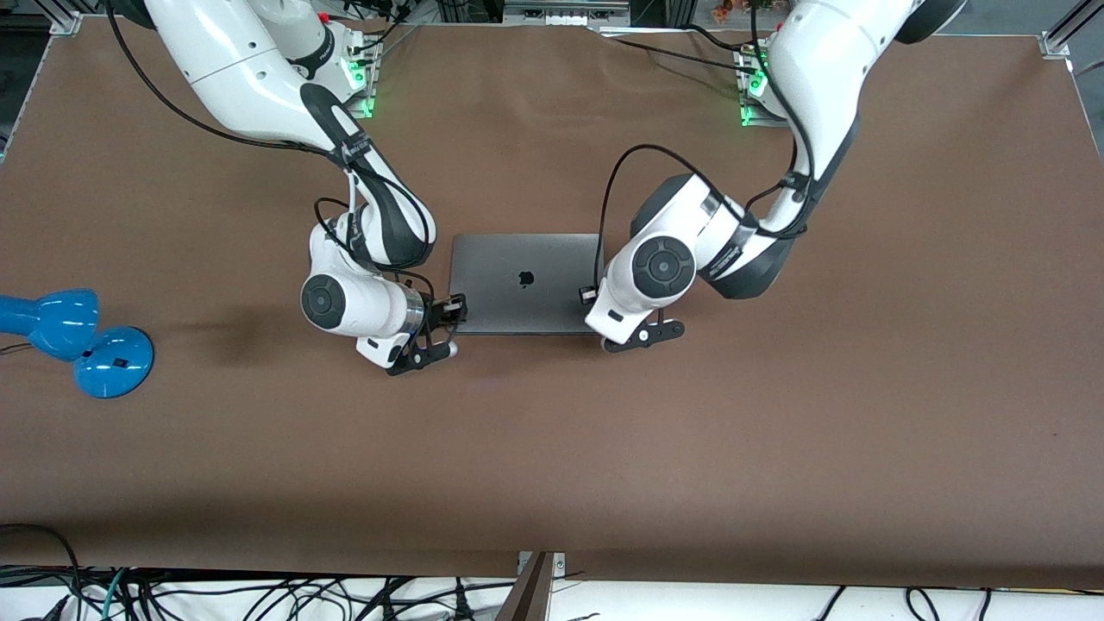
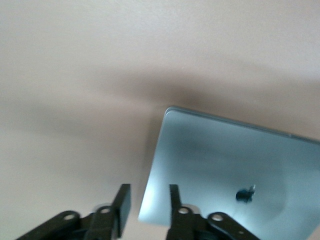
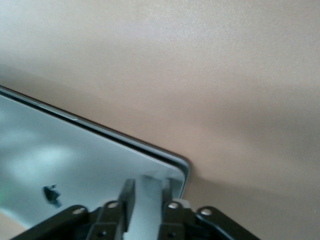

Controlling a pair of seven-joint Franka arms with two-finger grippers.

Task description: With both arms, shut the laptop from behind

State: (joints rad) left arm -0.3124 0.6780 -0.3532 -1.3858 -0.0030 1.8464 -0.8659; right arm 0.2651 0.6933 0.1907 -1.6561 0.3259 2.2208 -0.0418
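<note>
A wide table (image 1: 776, 448) covered in a plain brown sheet fills nearly the whole front view, faintly creased and evenly lit. Silver aluminium framing (image 1: 1061, 39) runs along its edge farthest from the front camera, with two small green lights (image 1: 366, 108) glowing there. A glossy blue lamp (image 1: 78, 341) lies toward the right arm's end of the table (its round base nearest the front camera). Along the table's nearest edge, a white floor strip holds tangled black cables (image 1: 259, 595).
</note>
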